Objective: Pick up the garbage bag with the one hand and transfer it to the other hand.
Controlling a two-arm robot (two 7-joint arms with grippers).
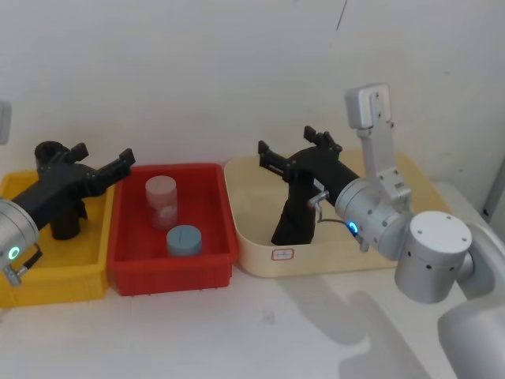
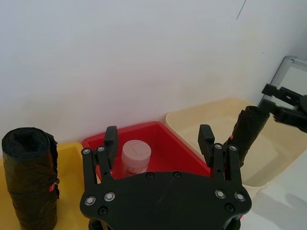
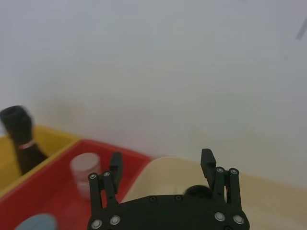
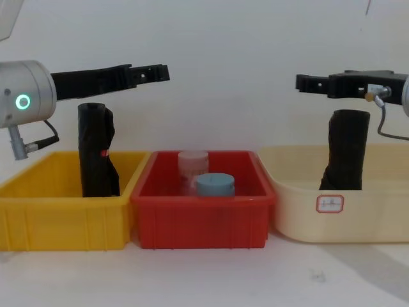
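Three bins stand in a row on a white table (image 1: 237, 332): yellow bin (image 1: 55, 276), red bin (image 1: 170, 272), cream bin (image 1: 331, 257)
- Garbage bag (image 1: 296, 217): black roll, standing in the cream bin, top above the rim, not gripped
- Right gripper (image 1: 286, 140): fingers spread, empty, held level just over the bag's top
- Left gripper (image 1: 101, 158): fingers spread, empty, level above the yellow bin and a second black roll (image 4: 96, 150) with a red mark
- Red bin contents: clear jar (image 1: 161, 197), blue-lidded jar (image 1: 184, 239)

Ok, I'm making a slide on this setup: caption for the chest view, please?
Left tool and right tool hover open, facing each other; the garbage bag stands in the cream bin.
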